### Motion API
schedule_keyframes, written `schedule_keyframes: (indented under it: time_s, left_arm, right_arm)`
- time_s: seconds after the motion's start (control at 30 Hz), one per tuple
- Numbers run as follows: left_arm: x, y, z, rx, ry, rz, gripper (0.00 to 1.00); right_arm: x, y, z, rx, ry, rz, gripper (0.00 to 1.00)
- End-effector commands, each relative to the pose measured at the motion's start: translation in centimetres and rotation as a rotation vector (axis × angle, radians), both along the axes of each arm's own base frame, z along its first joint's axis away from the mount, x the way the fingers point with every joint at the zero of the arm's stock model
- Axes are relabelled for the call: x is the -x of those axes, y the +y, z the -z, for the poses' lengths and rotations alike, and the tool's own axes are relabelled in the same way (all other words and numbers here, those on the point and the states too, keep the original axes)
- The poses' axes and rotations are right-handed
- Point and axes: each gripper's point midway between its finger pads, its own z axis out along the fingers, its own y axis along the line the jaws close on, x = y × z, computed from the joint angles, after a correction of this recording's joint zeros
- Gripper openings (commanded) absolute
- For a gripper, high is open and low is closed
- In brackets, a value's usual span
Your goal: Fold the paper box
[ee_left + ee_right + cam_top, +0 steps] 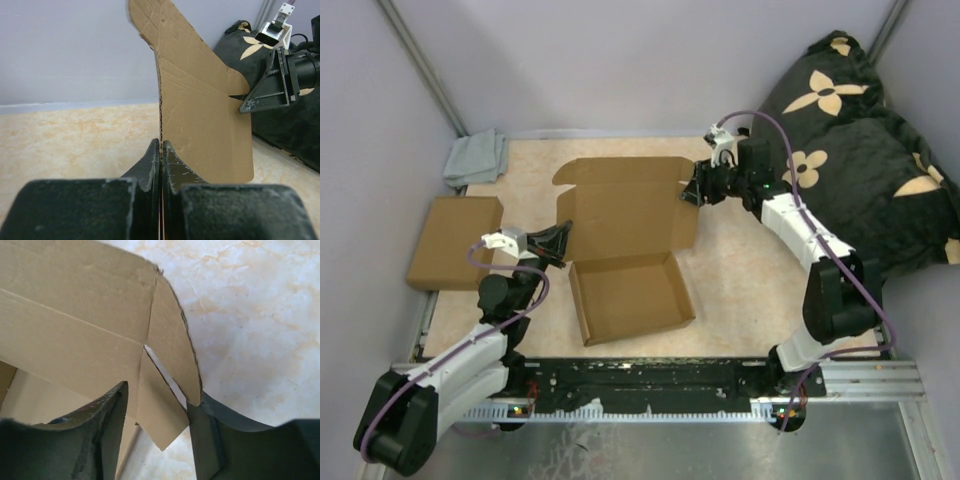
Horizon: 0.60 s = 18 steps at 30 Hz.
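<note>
The paper box (630,225) lies mid-table, a brown die-cut sheet. Its near part forms a shallow tray (630,297) with raised walls; the lid panel stretches away behind it. My left gripper (560,243) is shut on the lid's left side flap, whose edge stands upright between the fingers in the left wrist view (161,150). My right gripper (696,190) is open at the lid's right edge. In the right wrist view, the right side flap and a small tab (160,410) hang between its spread fingers (107,415); the right finger touches the flap's tip.
A plain flat cardboard box (452,240) lies at the left table edge, with a grey cloth (477,157) behind it. A black pillow with tan flowers (860,130) fills the back right corner. Grey walls close in the table on three sides.
</note>
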Motion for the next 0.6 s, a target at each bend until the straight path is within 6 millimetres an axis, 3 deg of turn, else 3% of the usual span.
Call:
schedule_keyframes:
  time_s: [0.0,0.1,0.27,0.57]
  left_arm:
    - [0.1,-0.2,-1.5,0.007,-0.045,0.008,0.0]
    - [-0.1,-0.4,-1.7,0.004,-0.039,0.013,0.0]
    - [-0.2,-0.8,-2.1,0.001,-0.037,0.032,0.0]
    - [-0.8,-1.0,-2.3,-0.01,0.001,0.024,0.01]
  right_arm:
    - [0.1,1.4,-3.4,-0.016,-0.068,-0.039,0.44]
    - [1.0,1.8,-3.0,0.039,-0.054,-0.028,0.36]
    - [2.2,2.5,-2.4,0.075,-0.018,-0.029,0.32]
    - [1.4,1.6,-2.8,0.204,-0.042,0.162,0.01]
